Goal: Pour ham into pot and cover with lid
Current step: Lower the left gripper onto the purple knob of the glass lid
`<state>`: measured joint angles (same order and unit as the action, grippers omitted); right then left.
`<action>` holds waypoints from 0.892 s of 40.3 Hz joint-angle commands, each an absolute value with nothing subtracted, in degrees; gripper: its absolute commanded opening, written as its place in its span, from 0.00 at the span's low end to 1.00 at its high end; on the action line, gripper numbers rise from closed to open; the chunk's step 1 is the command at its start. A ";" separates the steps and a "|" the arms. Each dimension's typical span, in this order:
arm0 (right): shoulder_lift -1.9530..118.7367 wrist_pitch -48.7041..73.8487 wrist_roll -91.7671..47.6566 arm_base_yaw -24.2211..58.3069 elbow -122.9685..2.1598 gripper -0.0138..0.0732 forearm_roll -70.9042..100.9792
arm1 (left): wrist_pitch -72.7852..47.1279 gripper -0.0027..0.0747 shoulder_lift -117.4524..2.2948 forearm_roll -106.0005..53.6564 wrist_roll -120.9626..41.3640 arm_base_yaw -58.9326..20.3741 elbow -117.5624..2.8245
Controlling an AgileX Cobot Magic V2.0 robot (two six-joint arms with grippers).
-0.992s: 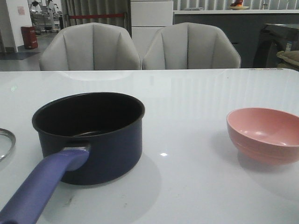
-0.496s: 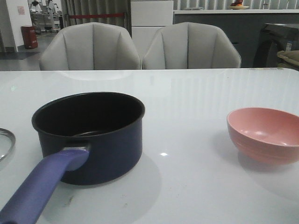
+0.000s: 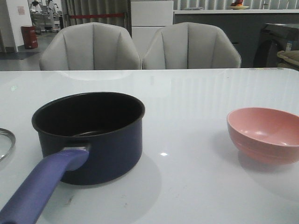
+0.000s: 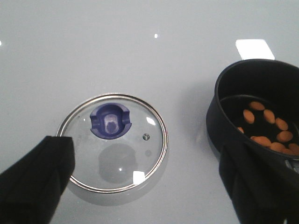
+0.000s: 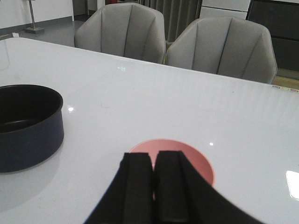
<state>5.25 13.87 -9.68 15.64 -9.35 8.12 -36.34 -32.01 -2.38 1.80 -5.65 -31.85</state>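
- Front view: pot [image 3: 88, 135] sits upright on the white table [image 3: 196, 186], left of centre, handle [image 3: 39, 189] running toward the camera and off the lower left edge. No arm visible here.
- Front view: pink bowl [image 3: 265, 134] stands upright on the right side, well apart from the pot; its inside looks bare from this angle.
- Front view: only a sliver of the lid [image 3: 5, 142] shows at the left edge, flat on the table, near the pot but not touching it. Two grey chairs [image 3: 140, 46] behind the table.
- Left wrist view: left gripper [image 4: 149, 186] hangs above the table strongly tilted, fingers [image 4: 35, 179] spread wide apart, holding nothing.
- Left wrist view: lid [image 4: 113, 141] lies flat on the table, knob [image 4: 110, 121] up, small vent hole beside the knob. One finger overlaps the lid's rim in the picture; contact cannot be told.
- Left wrist view: pot [image 4: 254, 112] stands just beside the lid with a gap between them, uncovered. The ham [image 4: 268, 127] lies on the pot's black bottom as scattered orange pieces. The other finger covers part of the pot's near wall.
- Right wrist view: right gripper [image 5: 153, 186] is pitched forward and well above the table, fingers [image 5: 138, 186] pressed together with nothing between them.
- Right wrist view: pink bowl [image 5: 196, 161] is partly hidden behind the fingers, on the table. Pot [image 5: 28, 126] sits well apart from it, upright, inside dark.
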 commanded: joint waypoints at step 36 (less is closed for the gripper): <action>5.81 9.48 -10.10 15.78 -10.87 0.32 7.70 | -49.89 0.90 -80.93 -4.54 4.23 2.01 -58.78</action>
<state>5.25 13.99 -9.68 15.64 -9.35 8.12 -49.90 -80.30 -3.49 5.02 1.70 -55.63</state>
